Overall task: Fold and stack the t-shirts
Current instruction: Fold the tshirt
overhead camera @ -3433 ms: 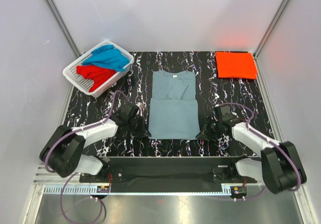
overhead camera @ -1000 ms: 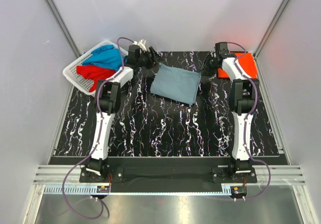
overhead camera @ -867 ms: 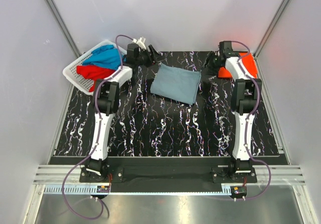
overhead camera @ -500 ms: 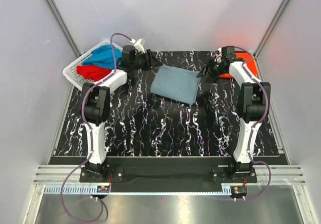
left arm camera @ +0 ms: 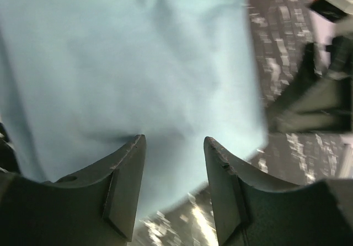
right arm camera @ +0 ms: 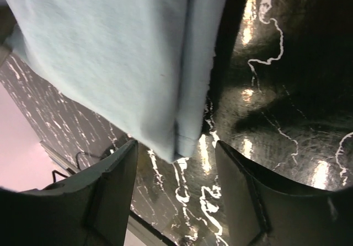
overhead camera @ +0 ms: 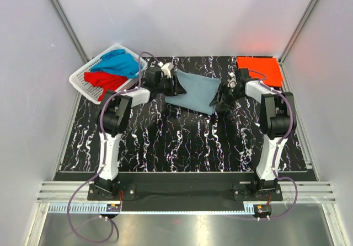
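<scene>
A folded grey-blue t-shirt [overhead camera: 196, 91] lies at the back middle of the black marbled table [overhead camera: 182, 141]. My left gripper [overhead camera: 172, 84] sits at its left edge, open; in the left wrist view the grey-blue cloth [left arm camera: 138, 64] fills the frame beyond the left gripper [left arm camera: 174, 146], its near edge between the tips. My right gripper [overhead camera: 223, 98] is at the shirt's right front corner, open; that shirt corner [right arm camera: 185, 135] lies just ahead of the right gripper [right arm camera: 176, 149]. An orange-red t-shirt [overhead camera: 259, 70] lies folded at the back right.
A white slotted basket [overhead camera: 83, 83] at the back left holds a bright blue t-shirt [overhead camera: 118, 63] and a red t-shirt [overhead camera: 105, 82]. Grey walls close in the table on three sides. Both arms stretch from the near edge to the back.
Both grippers came down from the table's far edge to the left and right sides of the grey-blue shirt. The right jaws widened; the left widened too.
</scene>
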Controlling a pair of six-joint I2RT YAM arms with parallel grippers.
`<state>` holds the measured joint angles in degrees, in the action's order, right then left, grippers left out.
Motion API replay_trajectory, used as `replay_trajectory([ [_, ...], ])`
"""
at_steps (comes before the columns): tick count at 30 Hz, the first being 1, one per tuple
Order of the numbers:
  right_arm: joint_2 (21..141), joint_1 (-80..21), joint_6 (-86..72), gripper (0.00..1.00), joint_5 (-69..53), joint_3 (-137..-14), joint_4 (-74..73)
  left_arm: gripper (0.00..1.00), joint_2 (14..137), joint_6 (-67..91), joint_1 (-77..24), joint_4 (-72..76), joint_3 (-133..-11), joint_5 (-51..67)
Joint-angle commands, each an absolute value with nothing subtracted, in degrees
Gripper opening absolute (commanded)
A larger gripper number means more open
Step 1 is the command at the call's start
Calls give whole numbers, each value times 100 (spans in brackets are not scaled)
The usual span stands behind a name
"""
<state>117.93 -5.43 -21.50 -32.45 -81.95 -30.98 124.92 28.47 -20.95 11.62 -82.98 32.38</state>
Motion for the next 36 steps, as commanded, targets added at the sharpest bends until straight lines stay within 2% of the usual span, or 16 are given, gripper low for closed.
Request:
replay_trajectory([
  [1, 11768, -563, -1934, 64, -3165, -8104, -2699, 53, 12998, 2689, -2039, 1477, -8928, 3164],
  [5, 11882, -563, -1933, 56, -3427, -7902, -2479, 54, 13570, 3005, -1969, 1283, -9825, 3322],
  [8, 11962, -563, -2012, 52, -3568, -7787, -2268, 55, 13632, 3172, -1969, 1353, -9923, 3340],
  [11, 12014, -562, -2056, 43, -3604, -7761, -2153, 55, 13387, 3252, -1960, 1476, -9661, 3340],
  [15, 11997, -554, -2118, 24, -3657, -7699, -2030, 60, 12799, 3138, -1864, 1091, -9396, 3025],
  [16, 11962, -554, -2127, 12, -3604, -7682, -2056, 60, 12684, 3077, -1837, 925, -9352, 3006],
  [19, 11857, -545, -2057, 0, -3279, -7690, -2381, 62, 12113, 2778, -1802, 493, -9054, 2735],
  [20, 11804, -545, -1952, 0, -3209, -7664, -2443, 63, 11963, 2569, -1802, 240, -8974, 2525],
  [25, 11444, -422, -1898, 2, -3032, -7305, -2540, 66, 11338, 2136, -1811, -474, -8474, 2171],
  [28, 11199, -396, -1995, 24, -3137, -7111, -2383, 68, 11434, 1891, -1793, -684, -8402, 2153],
  [29, 11136, -413, -2100, 35, -3181, -7076, -2321, 68, 11661, 1864, -1776, -746, -8489, 2293],
  [33, 10960, -413, -2294, 50, -3409, -7023, -2189, 68, 12400, 1609, -1749, -1379, -9306, 2768],
  [36, 10942, -422, -2443, 59, -3542, -6970, -2023, 68, 12805, 1459, -1749, -1705, -9808, 2707],
])
